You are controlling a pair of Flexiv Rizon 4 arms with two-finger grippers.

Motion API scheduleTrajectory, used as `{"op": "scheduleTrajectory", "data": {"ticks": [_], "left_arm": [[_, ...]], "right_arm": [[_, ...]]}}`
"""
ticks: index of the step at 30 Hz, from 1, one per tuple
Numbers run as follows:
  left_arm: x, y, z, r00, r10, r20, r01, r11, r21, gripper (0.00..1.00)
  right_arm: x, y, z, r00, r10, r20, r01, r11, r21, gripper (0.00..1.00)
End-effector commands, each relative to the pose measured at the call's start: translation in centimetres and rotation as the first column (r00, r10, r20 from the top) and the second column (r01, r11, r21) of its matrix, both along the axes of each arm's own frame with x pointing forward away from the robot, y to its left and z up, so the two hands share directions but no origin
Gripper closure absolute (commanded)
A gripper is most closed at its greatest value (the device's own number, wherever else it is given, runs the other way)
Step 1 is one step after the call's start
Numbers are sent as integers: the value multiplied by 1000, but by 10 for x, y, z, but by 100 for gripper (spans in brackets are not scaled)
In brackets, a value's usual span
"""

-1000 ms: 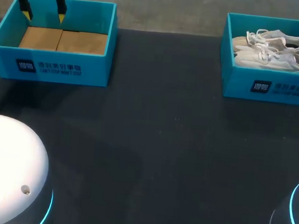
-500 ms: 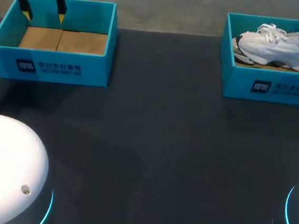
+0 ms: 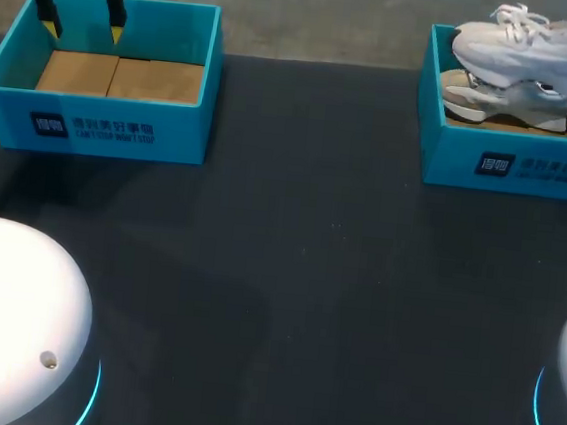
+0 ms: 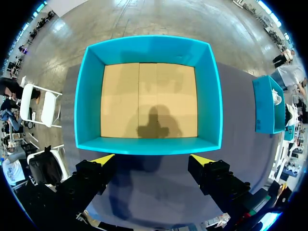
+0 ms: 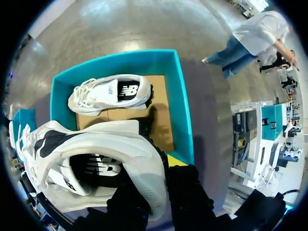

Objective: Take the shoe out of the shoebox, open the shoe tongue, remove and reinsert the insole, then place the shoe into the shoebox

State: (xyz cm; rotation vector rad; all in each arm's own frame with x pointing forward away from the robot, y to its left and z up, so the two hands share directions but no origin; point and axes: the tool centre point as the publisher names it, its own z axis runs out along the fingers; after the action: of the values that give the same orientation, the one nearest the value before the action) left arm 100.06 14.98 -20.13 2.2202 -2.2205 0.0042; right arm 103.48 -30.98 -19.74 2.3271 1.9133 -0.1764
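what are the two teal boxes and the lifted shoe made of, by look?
Left shoebox and right shoebox: likely cardboard, with matte teal-coated walls and bare brown board floors. Lifted shoe: the white upper looks synthetic, smooth panels over what may be mesh; the thick pale sole is probably foam or rubber.

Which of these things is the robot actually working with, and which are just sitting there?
In use:
lifted shoe
right shoebox, from which it comes

Just sitting:
second shoe, lying in that box
left shoebox
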Motion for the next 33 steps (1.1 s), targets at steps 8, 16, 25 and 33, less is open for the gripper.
{"op": "scheduleTrajectory", "data": {"ticks": [8, 16, 25, 33], "left_arm": [[0, 0, 1, 1000, 0, -1, 0, 1000, 1, 0], [0, 0, 1, 1000, 0, -1, 0, 1000, 1, 0], [0, 0, 1, 1000, 0, -1, 0, 1000, 1, 0], [0, 0, 1, 1000, 0, -1, 0, 1000, 1, 0]], "right_arm": [[-14, 14, 34, 1000, 0, 25, 1, 1000, -23, 100], [-14, 14, 34, 1000, 0, 25, 1, 1000, -23, 100], [-14, 14, 34, 1000, 0, 25, 1, 1000, -23, 100], [-32, 35, 39, 1000, 18, 23, -17, 999, -46, 100]]}}
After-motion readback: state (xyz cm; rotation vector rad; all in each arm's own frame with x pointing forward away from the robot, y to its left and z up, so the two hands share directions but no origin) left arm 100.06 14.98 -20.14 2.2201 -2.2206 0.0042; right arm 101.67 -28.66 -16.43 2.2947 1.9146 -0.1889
